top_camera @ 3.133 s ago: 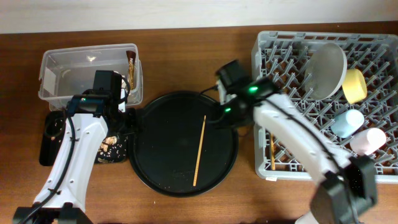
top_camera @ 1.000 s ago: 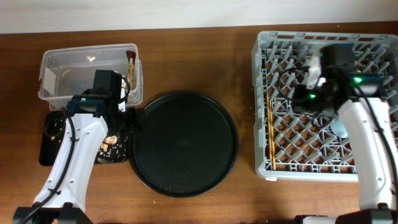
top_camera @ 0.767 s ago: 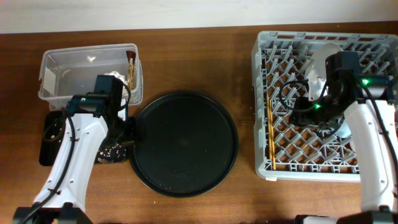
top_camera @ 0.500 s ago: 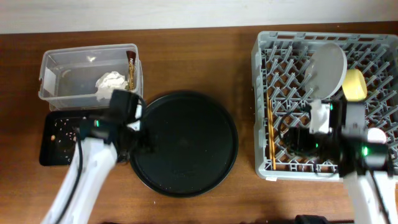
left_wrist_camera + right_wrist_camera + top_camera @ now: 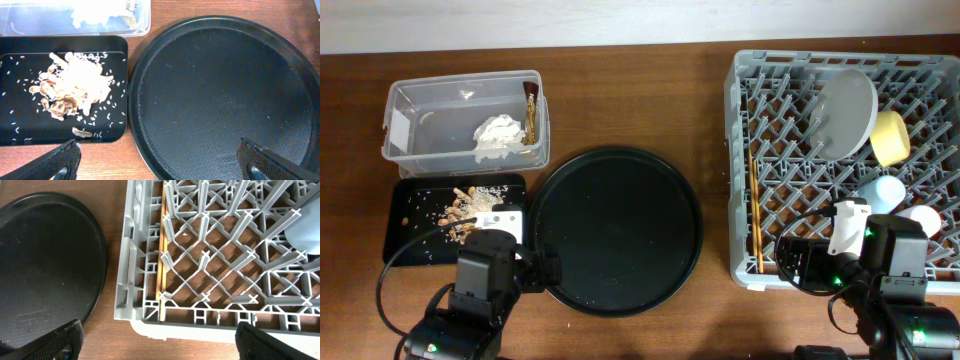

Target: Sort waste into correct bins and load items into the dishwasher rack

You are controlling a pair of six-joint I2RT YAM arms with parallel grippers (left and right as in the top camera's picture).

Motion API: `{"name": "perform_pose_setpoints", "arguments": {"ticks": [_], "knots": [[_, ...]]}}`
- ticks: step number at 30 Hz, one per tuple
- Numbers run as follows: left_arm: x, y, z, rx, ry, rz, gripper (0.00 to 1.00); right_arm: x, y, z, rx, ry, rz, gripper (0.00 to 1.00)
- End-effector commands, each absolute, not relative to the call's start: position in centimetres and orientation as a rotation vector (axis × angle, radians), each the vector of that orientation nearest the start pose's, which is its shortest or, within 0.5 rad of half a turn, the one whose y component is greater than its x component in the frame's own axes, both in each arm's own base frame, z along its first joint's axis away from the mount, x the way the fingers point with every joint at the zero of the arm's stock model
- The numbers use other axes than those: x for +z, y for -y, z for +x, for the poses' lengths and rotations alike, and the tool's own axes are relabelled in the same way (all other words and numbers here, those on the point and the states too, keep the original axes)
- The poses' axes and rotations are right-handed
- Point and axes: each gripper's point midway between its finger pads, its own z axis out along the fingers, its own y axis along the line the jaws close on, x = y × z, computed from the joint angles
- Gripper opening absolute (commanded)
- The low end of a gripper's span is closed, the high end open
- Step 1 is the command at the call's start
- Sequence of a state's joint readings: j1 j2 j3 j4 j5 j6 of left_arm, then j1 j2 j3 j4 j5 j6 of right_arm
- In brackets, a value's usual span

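Both arms are raised at the near edge, and there's little for them to go after. The left hand has its fingers spread wide with nothing between them, hanging over the seam where the flat black tray meets the round black tray. The right hand is fingers-apart too and empty, poised over the near-left corner of the dishwasher rack.

The one thing worth lining up on is the chopsticks. They lie close by the right hand, inside the rack against its left wall, long axis running near to far. The right arm is plainly the nearer; the left is well apart, across the round tray.

Elsewhere, tissue and wrapper are in the clear box, and food scraps are heaped on the flat tray. The plate stands on edge among the pegs, with yellow bowl, blue cup and pink cup down the rack's right side. By my reading, the sort looks done.

It's a dark wooden surface with a pale strip along the far edge. There's open wood between box and rack, so room to move.
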State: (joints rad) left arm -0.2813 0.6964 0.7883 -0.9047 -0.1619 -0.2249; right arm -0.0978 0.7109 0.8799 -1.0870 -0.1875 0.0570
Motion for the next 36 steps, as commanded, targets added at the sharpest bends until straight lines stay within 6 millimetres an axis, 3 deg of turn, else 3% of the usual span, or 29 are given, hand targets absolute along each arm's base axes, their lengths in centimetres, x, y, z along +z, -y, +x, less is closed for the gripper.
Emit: {"name": "perform_pose_setpoints", "arguments": {"ticks": [1,12,16,20,25,30,36], "knots": [[18.5,3.3,22.1,-0.022,-2.374,0.001,1.00,19.0,-0.9,20.1,0.205,-2.485,0.139,0.98],[18.5,3.3,22.1,-0.022,-2.374,0.001,0.99,19.5,-1.0,19.8,0.200,-2.459,0.129,0.98],[18.5,3.3,22.1,-0.022,-2.374,0.001,0.99,20.6,-1.1,19.1,0.151,-2.392,0.067,0.98],[18.5,3.3,22.1,-0.022,-2.374,0.001,0.99,22.2,-1.7,18.8,0.127,-2.207,-0.020,0.98],[18.5,3.3,22.1,-0.022,-2.374,0.001,0.99,20.0,-2.3,20.4,0.143,-1.957,-0.061,0.98],[18.5,3.3,22.1,-0.022,-2.374,0.001,0.99,20.1,-2.7,22.1,0.151,-1.700,-0.087,0.98],[18.5,3.3,22.1,-0.022,-2.374,0.001,0.99,19.0,-2.5,24.0,0.134,-1.586,-0.080,0.98]]}}
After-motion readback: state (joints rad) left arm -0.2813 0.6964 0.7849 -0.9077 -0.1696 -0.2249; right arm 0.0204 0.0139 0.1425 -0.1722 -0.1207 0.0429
